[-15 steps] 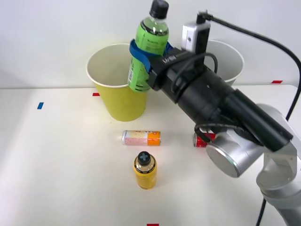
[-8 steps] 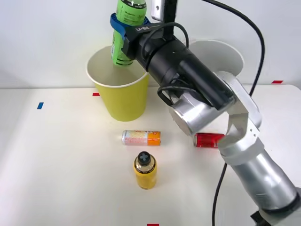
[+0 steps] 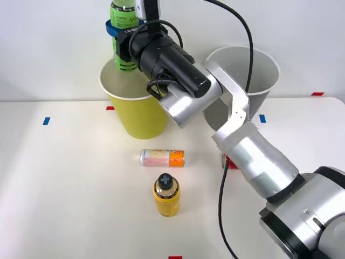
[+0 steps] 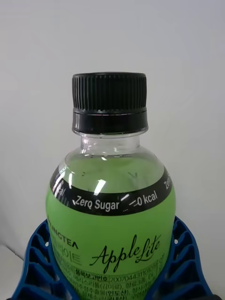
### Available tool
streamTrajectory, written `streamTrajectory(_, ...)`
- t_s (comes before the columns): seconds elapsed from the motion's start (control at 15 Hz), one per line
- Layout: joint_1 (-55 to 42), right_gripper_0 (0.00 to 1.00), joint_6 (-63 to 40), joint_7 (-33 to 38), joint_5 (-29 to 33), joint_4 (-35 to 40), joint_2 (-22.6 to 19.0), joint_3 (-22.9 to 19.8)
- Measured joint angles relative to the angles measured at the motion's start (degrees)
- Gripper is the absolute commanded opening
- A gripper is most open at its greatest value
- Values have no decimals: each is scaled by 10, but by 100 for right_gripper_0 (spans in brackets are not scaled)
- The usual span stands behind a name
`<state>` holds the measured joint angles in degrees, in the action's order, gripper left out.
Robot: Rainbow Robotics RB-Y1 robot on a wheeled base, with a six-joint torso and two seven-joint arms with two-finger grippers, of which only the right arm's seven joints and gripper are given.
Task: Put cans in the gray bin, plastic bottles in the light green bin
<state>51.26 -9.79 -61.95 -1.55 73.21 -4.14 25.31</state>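
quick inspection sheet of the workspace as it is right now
surface: white table with small blue and red tape marks
job's things: green bottle held upright over the light green bin; gray bin behind the arm; yellow bottle upright; silver-pink can on its side; red can mostly hidden by the arm
clutter: nothing seen
grippers: right gripper shut on the green bottle
cables: black cable along the arm
surroundings: plain white wall

You are looking at a plain pale wall [image 3: 48, 43] filling the upper part of the front view, evenly lit. Below it, a white table [image 3: 64, 205] is taking up the rest. Small tape marks are sitting on it: blue [image 3: 46, 121] at left, red [image 3: 317, 94] at far right, red [image 3: 174, 258] at the bottom edge
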Motion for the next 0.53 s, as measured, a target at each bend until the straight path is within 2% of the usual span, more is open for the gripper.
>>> streamTrajectory(0.07,11,2,43,2,0,-38,4,3)
streamTrajectory(0.2,22,88,115,4,0,-94,8,8)
streamTrajectory(0.27,25,100,125,5,0,-102,7,11)
streamTrajectory(0.53,29,100,129,1,4,-103,-4,18)
